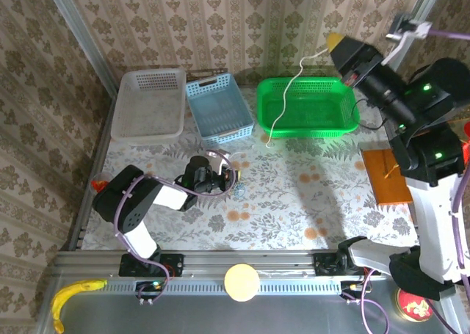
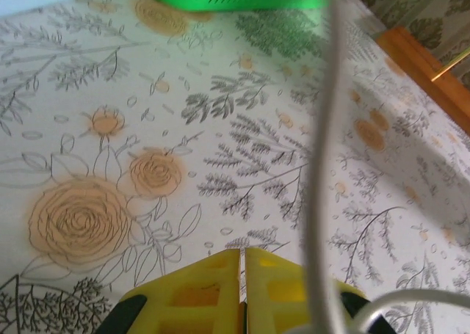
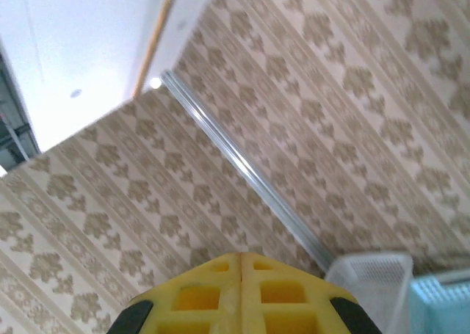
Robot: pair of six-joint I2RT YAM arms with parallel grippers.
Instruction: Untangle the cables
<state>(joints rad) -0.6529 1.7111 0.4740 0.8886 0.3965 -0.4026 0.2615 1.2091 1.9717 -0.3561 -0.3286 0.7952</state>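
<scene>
My right gripper (image 1: 334,39) is raised high at the back right, above the green basket (image 1: 351,99). A pale cable (image 1: 283,106) hangs from its tip, across the basket, and its lower end reaches the tablecloth in front. In the right wrist view the yellow jaws (image 3: 240,257) are pressed together and face the wall. My left gripper (image 1: 233,180) sits low over the table's left middle, with a small dark blue-green cable (image 1: 239,190) at its tip. Its jaws (image 2: 242,252) show a hairline slit with a dark sliver deep inside. A blurred pale cord (image 2: 323,128) crosses close to that lens.
A white basket (image 1: 147,103) and a blue basket (image 1: 219,108) stand at the back left, beside the green one. An orange board (image 1: 388,174) lies at the right edge. A banana (image 1: 73,293) and a pale round object (image 1: 241,281) rest on the front rail.
</scene>
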